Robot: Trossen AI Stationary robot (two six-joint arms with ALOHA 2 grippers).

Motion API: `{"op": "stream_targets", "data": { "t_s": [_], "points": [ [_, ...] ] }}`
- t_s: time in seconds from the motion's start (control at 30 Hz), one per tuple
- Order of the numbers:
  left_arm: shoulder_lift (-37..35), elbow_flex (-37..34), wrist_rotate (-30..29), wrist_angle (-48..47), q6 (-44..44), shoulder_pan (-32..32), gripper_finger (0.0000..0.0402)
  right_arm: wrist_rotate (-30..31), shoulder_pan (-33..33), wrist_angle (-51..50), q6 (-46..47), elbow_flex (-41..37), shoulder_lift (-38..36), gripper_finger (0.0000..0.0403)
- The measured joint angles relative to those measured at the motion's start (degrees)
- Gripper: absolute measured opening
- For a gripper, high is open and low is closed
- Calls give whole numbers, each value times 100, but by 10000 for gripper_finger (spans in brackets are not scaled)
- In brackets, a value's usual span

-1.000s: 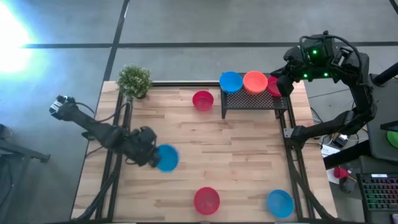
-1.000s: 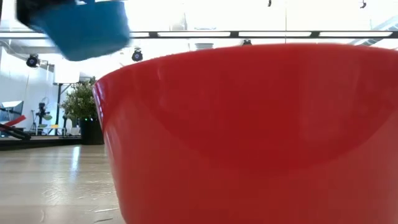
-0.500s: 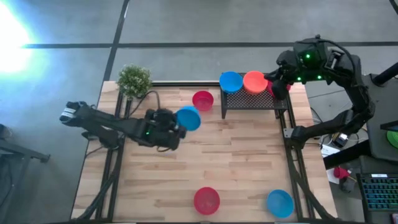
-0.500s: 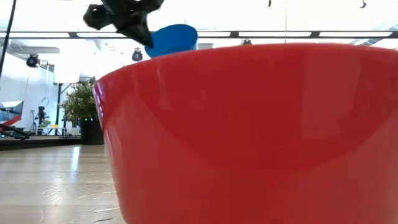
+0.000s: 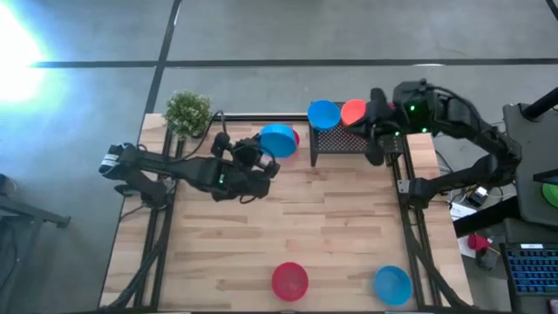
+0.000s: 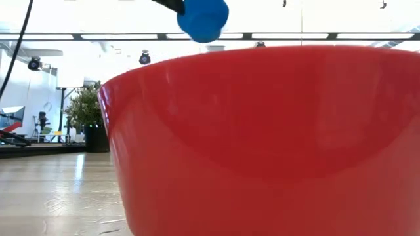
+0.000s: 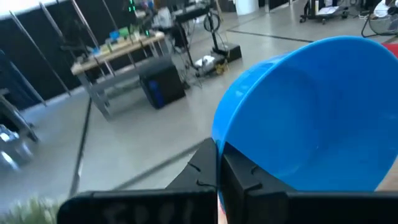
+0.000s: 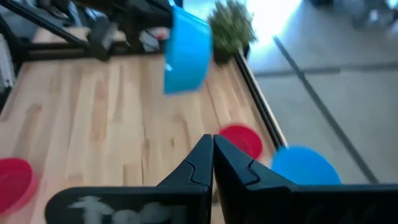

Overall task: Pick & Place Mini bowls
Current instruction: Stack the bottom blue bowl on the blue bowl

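From above, your left gripper (image 5: 261,159) carried a blue bowl (image 5: 279,139) clamped by its rim, hanging over the red bowl (image 5: 294,137) on the table, just beside the black rack (image 5: 349,139). The rack, holding another blue bowl (image 5: 323,113) and an orange bowl (image 5: 353,111), lay to the right of the carried bowl, so the left arm was the one in line for it. That arm reached across the table from the left edge, stretched long and high. Your right gripper (image 5: 375,148) hung over the rack's right end.

At table height, a near red bowl (image 6: 262,144) filled nearly everything; the carried bowl showed above its rim, clear of the table.

In your left wrist view, the fingers (image 7: 202,168) were pinched on the bowl's wall, the hollow facing the camera.

In your right wrist view, that arm's fingers (image 8: 205,158) were pressed together on nothing, and the carried bowl hung tilted on edge ahead.
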Motion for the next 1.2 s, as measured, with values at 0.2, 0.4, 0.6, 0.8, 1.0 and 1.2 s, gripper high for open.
{"op": "stream_targets", "data": {
  "t_s": [0.2,0.4,0.6,0.8,1.0,1.2],
  "points": [
    [246,80,-106,1231,1380,127,0,8,242,1294,-318,-915,-200,8],
    [344,80,-61,2124,2177,343,0,185,285,1820,-488,-1483,-298,8],
    [511,80,161,3018,3109,494,0,153,283,1874,-418,-1729,-176,9],
    [602,80,271,3275,3368,557,0,517,285,1998,-350,-1797,-63,29],
    [651,80,270,3277,3369,570,0,927,280,2173,-421,-1779,-58,80],
    [694,80,278,3275,3372,594,0,835,304,2706,-51,-1787,-18,124]
  ]
}}
